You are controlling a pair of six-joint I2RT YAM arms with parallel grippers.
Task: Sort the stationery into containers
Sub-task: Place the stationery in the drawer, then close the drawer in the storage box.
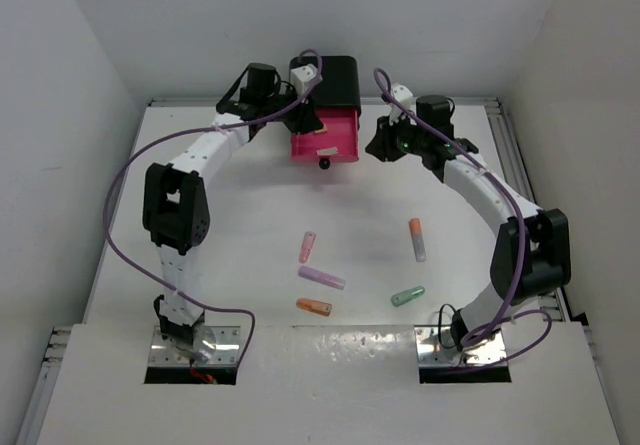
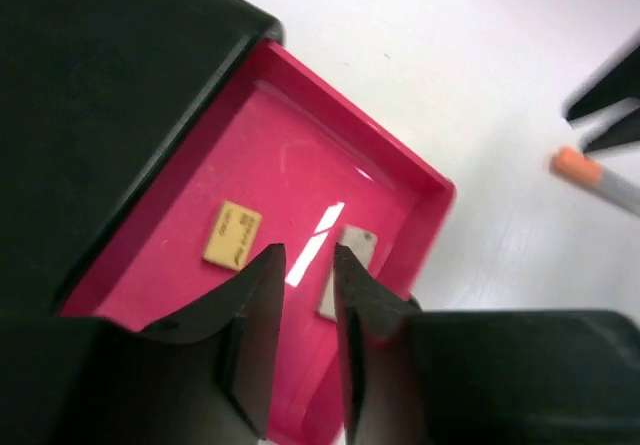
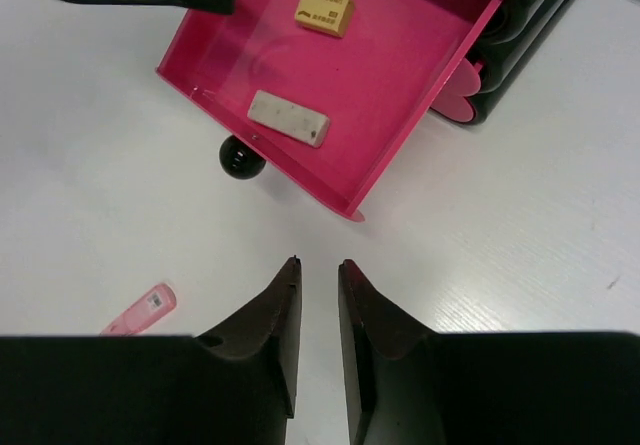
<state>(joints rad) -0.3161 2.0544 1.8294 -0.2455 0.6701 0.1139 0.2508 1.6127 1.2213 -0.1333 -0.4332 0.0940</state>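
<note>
The black box [image 1: 338, 77] stands at the far middle of the tabletop [image 1: 250, 215], with one pink drawer [image 1: 326, 137] pulled out toward the arms, its dark round knob [image 1: 324, 163] at the near end. Two small flat pieces lie apart on the drawer floor: a yellow block [image 3: 323, 11] with print on it, deeper in, and a grey-white block [image 3: 288, 118] nearer the knob end.

The left gripper [image 2: 307, 255] hangs over the drawer, just left of the yellow block. Its jaws stand narrowly apart with nothing between them. The right gripper [image 3: 319, 265] sits over bare tabletop just beside the drawer's front corner. Its jaws are also only a slit apart, and it holds nothing.

Five sticks lie loose on the tabletop between the arms, well apart from the box. A pink stick [image 1: 307, 246] lies nearest the drawer, a purple stick [image 1: 321, 278] is just below it, and an orange stick [image 1: 314, 306] is nearest the bases. Toward the right arm lie an orange-and-white stick [image 1: 417, 239] and, nearer the bases, a green stick [image 1: 407, 296]. None of them touches another
</note>
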